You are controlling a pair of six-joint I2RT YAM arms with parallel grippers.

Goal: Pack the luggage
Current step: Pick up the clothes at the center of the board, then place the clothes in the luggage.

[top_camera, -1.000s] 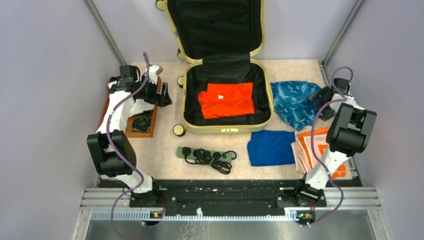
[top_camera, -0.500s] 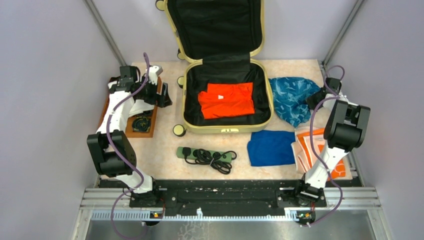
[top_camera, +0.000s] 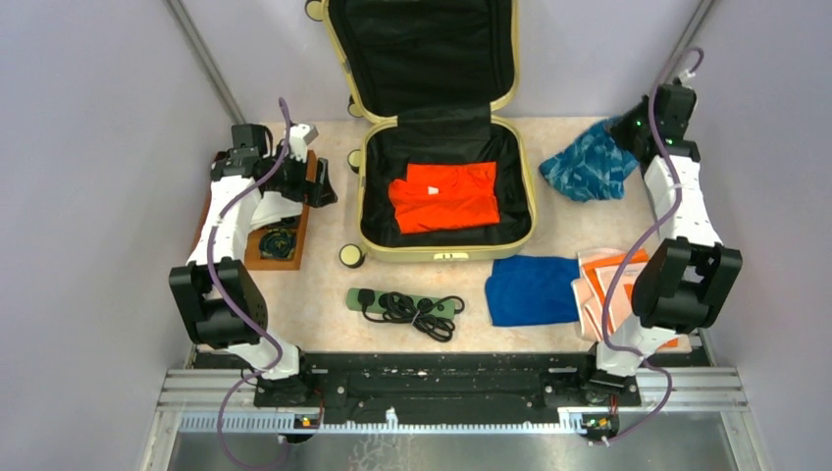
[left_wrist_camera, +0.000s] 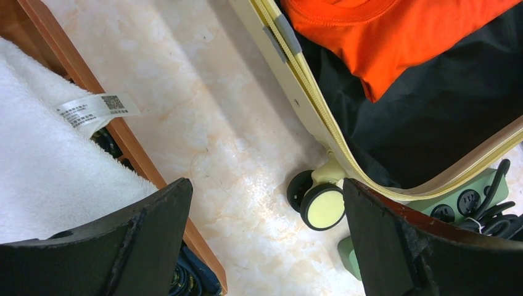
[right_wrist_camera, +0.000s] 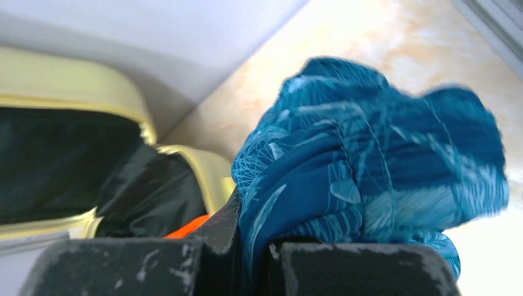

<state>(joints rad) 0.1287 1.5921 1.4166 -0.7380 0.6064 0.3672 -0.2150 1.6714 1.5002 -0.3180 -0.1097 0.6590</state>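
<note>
At the far left, a wooden tray (top_camera: 257, 259) lies on the marble-patterned table (top_camera: 314, 294), carrying a white towel (left_wrist_camera: 49, 160) with a printed label (left_wrist_camera: 95, 108). A small dark round item (top_camera: 278, 240) sits at the tray's near end, too small to identify. The left gripper (left_wrist_camera: 265, 185) hangs over the tray's inner edge and the bare table beside it. Its jaws are spread wide and hold nothing. Just to its right is the luggage (top_camera: 446, 252), a pale yellow hard-shell case in the middle of the far half of the table. Its black-lined lid (top_camera: 422, 49) stands up against the back wall. One cream-and-black wheel (left_wrist_camera: 324, 206) rests on the table at its near left corner. An orange garment (top_camera: 443, 196) lies folded in the black-lined base, and the rest of the lining around it is bare. In front of the case, a green power strip (top_camera: 365, 297) lies with its black cable coiled over it. To the right of that a folded blue cloth (top_camera: 532, 289) lies flat, touching a folded orange-and-white cloth (top_camera: 600, 285) that is partly hidden behind the right arm. At the far right corner, the right gripper (right_wrist_camera: 265, 259) has its jaws pressed together on a bunched teal patterned cloth (top_camera: 589, 167). The cloth hangs from the gripper toward the table, to the right of the luggage and outside it. Whether its lower folds touch the table cannot be told.
</note>
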